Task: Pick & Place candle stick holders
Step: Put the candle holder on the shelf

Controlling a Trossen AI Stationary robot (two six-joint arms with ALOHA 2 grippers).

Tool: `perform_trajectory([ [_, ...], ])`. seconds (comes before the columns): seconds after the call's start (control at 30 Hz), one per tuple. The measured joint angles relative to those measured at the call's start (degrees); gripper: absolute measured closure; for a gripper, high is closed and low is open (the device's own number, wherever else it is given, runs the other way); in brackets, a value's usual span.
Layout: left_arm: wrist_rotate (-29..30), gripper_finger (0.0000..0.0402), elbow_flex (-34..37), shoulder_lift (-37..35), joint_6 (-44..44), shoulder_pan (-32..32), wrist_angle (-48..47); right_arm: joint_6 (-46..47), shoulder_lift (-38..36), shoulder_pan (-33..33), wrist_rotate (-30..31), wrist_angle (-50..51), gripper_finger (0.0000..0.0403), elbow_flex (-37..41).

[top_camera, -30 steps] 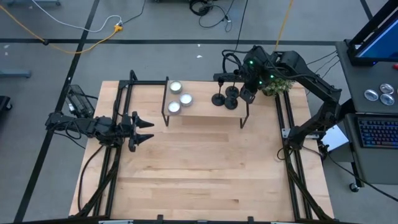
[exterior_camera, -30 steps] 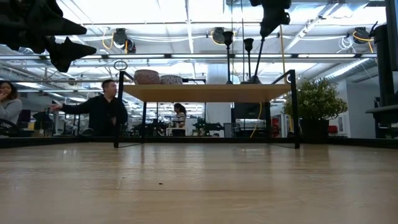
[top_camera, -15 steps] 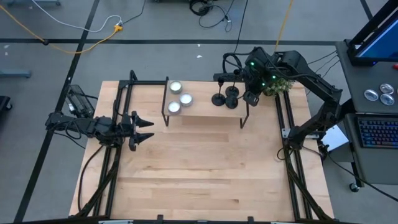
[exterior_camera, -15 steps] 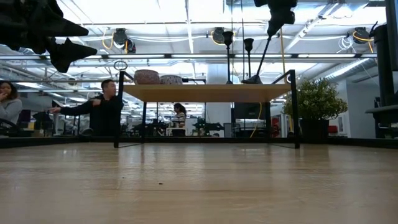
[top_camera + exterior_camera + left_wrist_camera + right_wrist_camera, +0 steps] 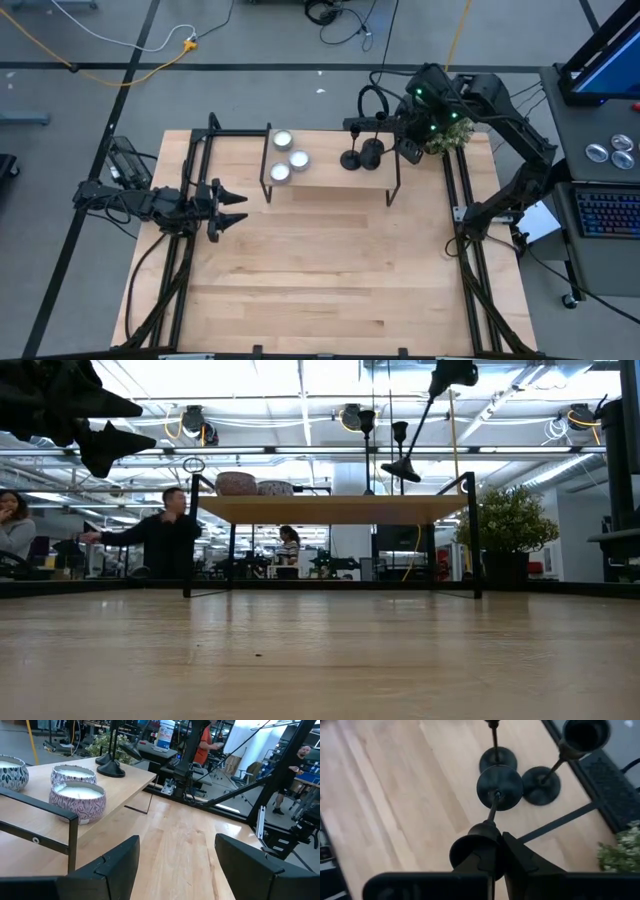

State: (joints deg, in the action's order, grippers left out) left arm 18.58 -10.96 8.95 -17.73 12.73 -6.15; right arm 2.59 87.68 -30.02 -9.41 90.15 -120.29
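Note:
My right gripper (image 5: 452, 374) is shut on one black candle stick holder (image 5: 415, 430) above the right end of the raised wooden shelf (image 5: 330, 172). Its round base (image 5: 500, 787) is the end away from the fingers. Two more black holders (image 5: 350, 158) (image 5: 372, 150) stand upright on their bases on the shelf; they also show in the right wrist view (image 5: 497, 757) (image 5: 541, 785). My left gripper (image 5: 236, 210) is open and empty at the table's left, its fingers apart in the left wrist view (image 5: 176, 865). My right gripper holds the holder by its top end, at the small cup (image 5: 470, 845) above the stem, between its two fingers. The fingers come from above. The holder hangs below them, tilted, with its base (image 5: 400, 470) lifted clear of the shelf.
Three white candles in patterned jars (image 5: 286, 155) stand on the shelf's left part and show in the left wrist view (image 5: 77, 797). A potted plant (image 5: 446, 140) stands at the far right corner. Black frame rails (image 5: 462, 230) run along both table sides. People are in the room behind.
My right gripper has gone up and a little toward the table's right edge with the holder. The holder's base stood on the shelf with the stem leaning; now the base is lifted clear and the holder hangs tilted.

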Motion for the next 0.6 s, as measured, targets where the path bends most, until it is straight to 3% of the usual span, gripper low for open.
perform_trajectory([
  [0.6, -0.05, 0.0135, 0.00, 0.00, -0.38, 0.00, -0.07, 4.86, 0.04, -0.39, -1.35, -0.16, 0.0397, 0.08],
])
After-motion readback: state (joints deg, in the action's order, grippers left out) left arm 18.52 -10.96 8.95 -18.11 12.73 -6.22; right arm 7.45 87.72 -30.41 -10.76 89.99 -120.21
